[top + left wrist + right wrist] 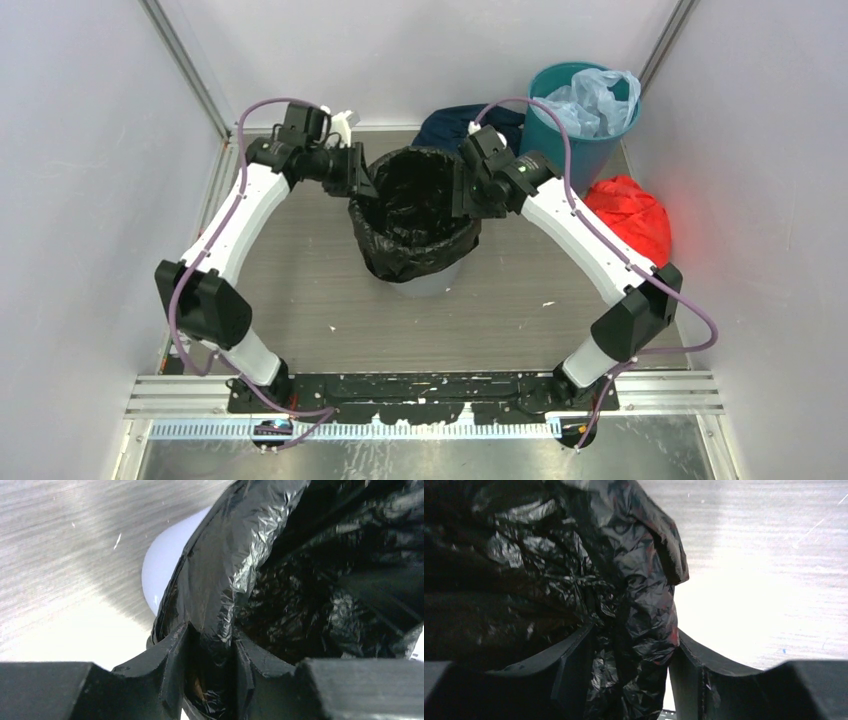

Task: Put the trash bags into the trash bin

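The black trash bag (415, 215) lines the light grey trash bin (432, 286) at the middle of the table, its edge folded out over the rim. My left gripper (362, 185) is at the rim's left side. In the left wrist view the gripper (210, 640) is part open around the bag's edge (225, 570), with the pale bin wall (165, 565) just outside. My right gripper (462, 190) is at the rim's right side. In the right wrist view the gripper (631, 640) is closing on a bunched fold of the bag (644, 595), which touches both fingers.
A teal-green bin (575, 145) holding a pale blue plastic bag (592, 100) stands at the back right. A red cloth bundle (630, 215) lies beside it under the right arm. A dark blue cloth (450, 125) lies behind the grey bin. Walls close in on three sides.
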